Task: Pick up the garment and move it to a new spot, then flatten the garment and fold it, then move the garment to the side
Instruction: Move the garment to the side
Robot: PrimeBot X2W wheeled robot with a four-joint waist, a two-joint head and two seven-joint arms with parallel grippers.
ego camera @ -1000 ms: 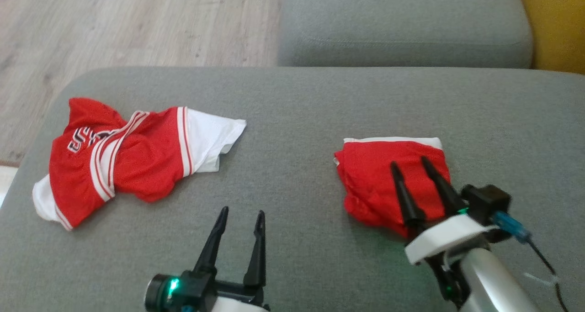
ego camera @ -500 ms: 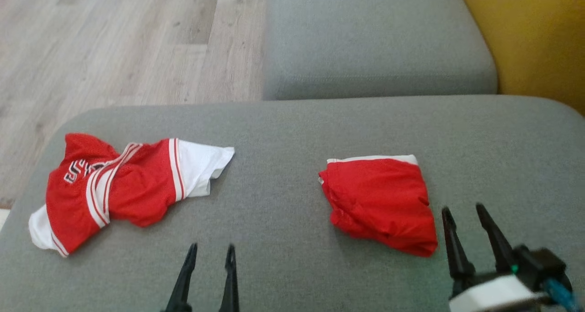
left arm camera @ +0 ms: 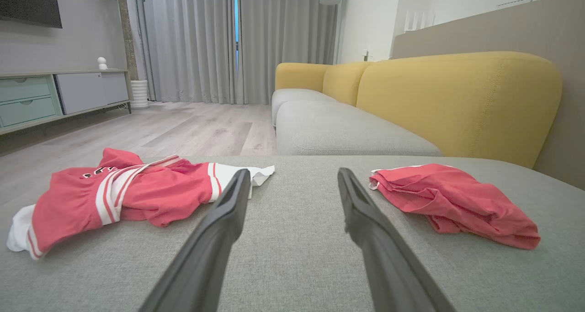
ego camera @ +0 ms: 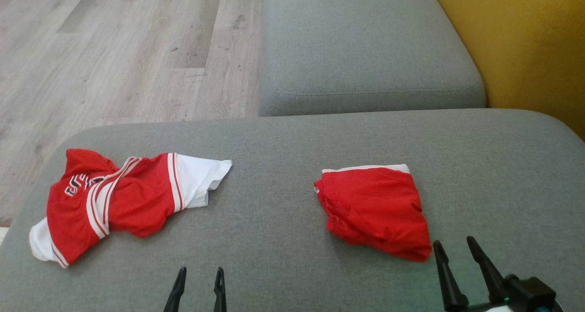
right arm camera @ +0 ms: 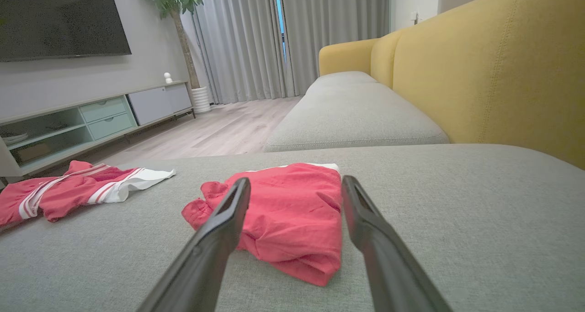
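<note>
- Head view: the crumpled jersey (ego camera: 123, 198) lies by the seat cushion's (ego camera: 283, 252) left edge. The folded red garment (ego camera: 374, 211) sits right of the middle, well apart from it. The left gripper (ego camera: 201, 270) and right gripper (ego camera: 453, 241) are both spread wide and empty at the near edge.
- Left wrist view: the jersey (left arm camera: 128, 195) looks like light, limp mesh and probably slips easily. I would pinch its white hem corner, low against the cushion.
- Right wrist view: the folded garment (right arm camera: 292, 216) lies just beyond the spread fingers (right arm camera: 228, 211), untouched. Gripping all its layers together should keep the fold.

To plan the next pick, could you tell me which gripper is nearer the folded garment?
Right. The right gripper hangs just past the near right corner of the folded garment; the left gripper is farther off, toward the jersey.
</note>
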